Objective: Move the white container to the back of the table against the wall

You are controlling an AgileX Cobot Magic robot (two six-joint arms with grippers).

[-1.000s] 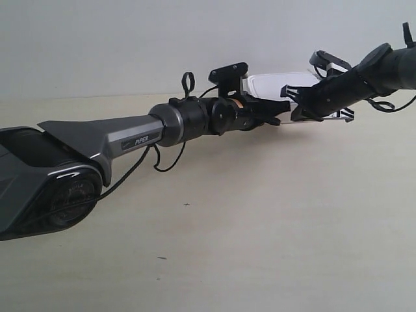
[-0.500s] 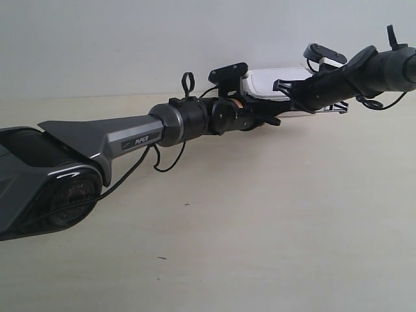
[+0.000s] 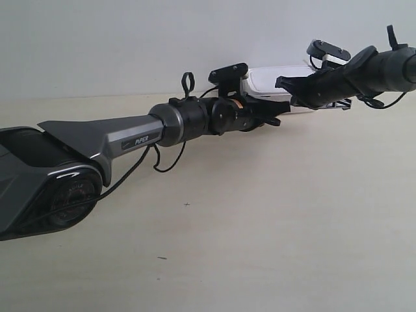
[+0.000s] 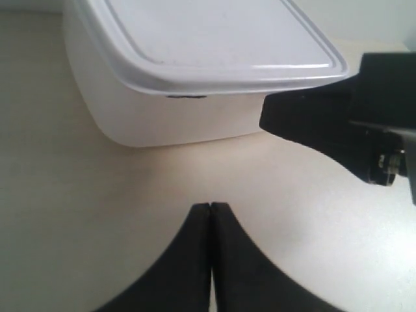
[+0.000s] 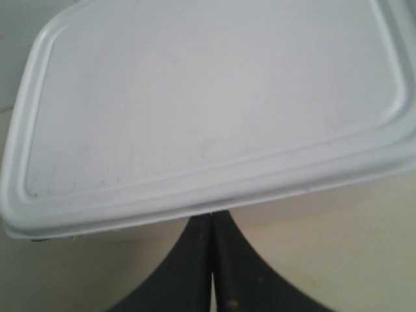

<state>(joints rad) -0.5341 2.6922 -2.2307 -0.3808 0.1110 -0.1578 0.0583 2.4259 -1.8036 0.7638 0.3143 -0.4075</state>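
Observation:
The white container [image 3: 270,79] stands at the far side of the table [image 3: 260,214], close to the wall [image 3: 130,45]. In the left wrist view the container [image 4: 195,65] lies a short way ahead of my left gripper [image 4: 210,205], which is shut and holds nothing. The right gripper's black fingers [image 4: 312,123] press against the container's side there. My right gripper [image 5: 211,214] is shut too, its tip tucked under the rim of the lid [image 5: 208,104]. Both black arms meet at the container in the exterior view.
The long grey and black arm at the exterior view's left [image 3: 130,136] stretches across the table toward the container. The arm at the exterior view's right [image 3: 370,68] comes in high and slopes down toward the container. Loose black cables [image 3: 166,159] hang under the left one.
The arm at the exterior view's right has moved up and back toward the wall, and the white container has shifted back with it. The other arm has stayed still.

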